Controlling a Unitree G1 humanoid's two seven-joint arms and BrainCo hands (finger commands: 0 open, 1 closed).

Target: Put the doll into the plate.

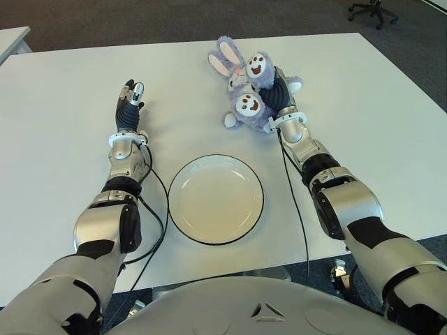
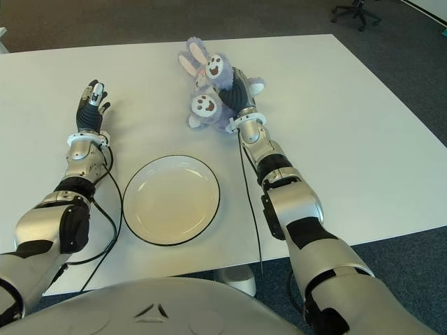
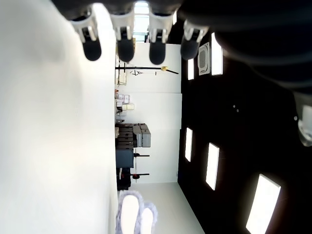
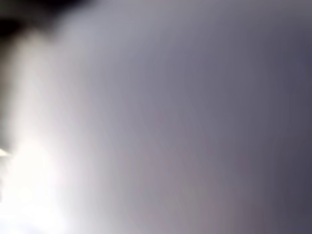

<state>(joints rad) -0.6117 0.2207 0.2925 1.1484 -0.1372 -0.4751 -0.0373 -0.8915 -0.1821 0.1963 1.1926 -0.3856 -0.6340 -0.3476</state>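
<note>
Up in the upper middle of the left eye frame, one purple doll [image 1: 246, 91] lies on the table [image 1: 63, 118], its long axis slanting toward upper left, with the right hand [image 1: 278, 92] pressed against its right side. One plate [image 1: 216, 199] sits below, nearer that hand. The right wrist view is smothered; finger state cannot be told. The left wrist view shows the left hand [image 3: 136, 41] with fingers straight and empty.
</note>
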